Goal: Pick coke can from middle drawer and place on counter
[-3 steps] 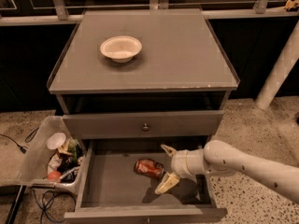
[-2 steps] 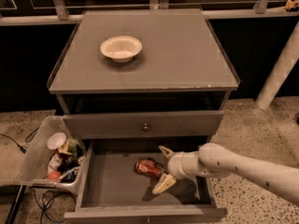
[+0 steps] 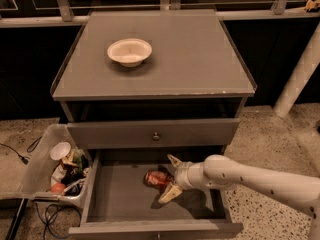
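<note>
The coke can (image 3: 156, 178) lies on its side on the floor of the open middle drawer (image 3: 120, 199), near its middle. My gripper (image 3: 171, 178) reaches in from the right on a white arm and is open. One finger (image 3: 174, 161) is behind the can and the other (image 3: 170, 194) is in front of it, with the can's right end between them. The counter (image 3: 190, 54) is the grey cabinet top above and bears a white bowl (image 3: 129, 51) at its left middle.
A shut drawer with a round knob (image 3: 156, 135) sits above the open one. A clear bin of rubbish (image 3: 55, 166) stands on the floor to the left of the cabinet. A white post (image 3: 297, 79) leans at the right.
My gripper has moved a little to the left, closer around the can's right end. The can has not moved.
</note>
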Controlling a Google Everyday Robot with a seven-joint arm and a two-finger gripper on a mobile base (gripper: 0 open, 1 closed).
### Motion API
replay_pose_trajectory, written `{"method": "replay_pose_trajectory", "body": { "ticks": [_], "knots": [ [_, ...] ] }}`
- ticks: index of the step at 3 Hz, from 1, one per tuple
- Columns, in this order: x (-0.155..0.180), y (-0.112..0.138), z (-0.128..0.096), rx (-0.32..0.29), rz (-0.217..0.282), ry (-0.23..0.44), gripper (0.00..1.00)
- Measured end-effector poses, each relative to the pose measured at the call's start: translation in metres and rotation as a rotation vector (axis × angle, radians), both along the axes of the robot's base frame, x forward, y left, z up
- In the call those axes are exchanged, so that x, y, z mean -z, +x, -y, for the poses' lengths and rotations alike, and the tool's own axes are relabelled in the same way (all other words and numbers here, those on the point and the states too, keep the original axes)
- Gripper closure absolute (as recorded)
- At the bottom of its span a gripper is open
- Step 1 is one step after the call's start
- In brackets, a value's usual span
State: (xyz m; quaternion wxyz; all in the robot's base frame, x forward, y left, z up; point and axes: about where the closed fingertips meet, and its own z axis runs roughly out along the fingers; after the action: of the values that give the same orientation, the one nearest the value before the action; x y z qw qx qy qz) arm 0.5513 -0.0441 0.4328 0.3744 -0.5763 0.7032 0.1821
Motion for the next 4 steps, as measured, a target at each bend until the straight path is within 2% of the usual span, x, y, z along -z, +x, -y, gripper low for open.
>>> {"method": "replay_pose_trajectory", "body": {
  "ticks": [1, 4],
  "knots": [
    [0.018, 0.008, -0.006, 0.017, -0.009, -0.015, 0.0],
    [0.061, 0.019, -0.009, 0.071, -0.081, -0.049, 0.0]
  ]
}}
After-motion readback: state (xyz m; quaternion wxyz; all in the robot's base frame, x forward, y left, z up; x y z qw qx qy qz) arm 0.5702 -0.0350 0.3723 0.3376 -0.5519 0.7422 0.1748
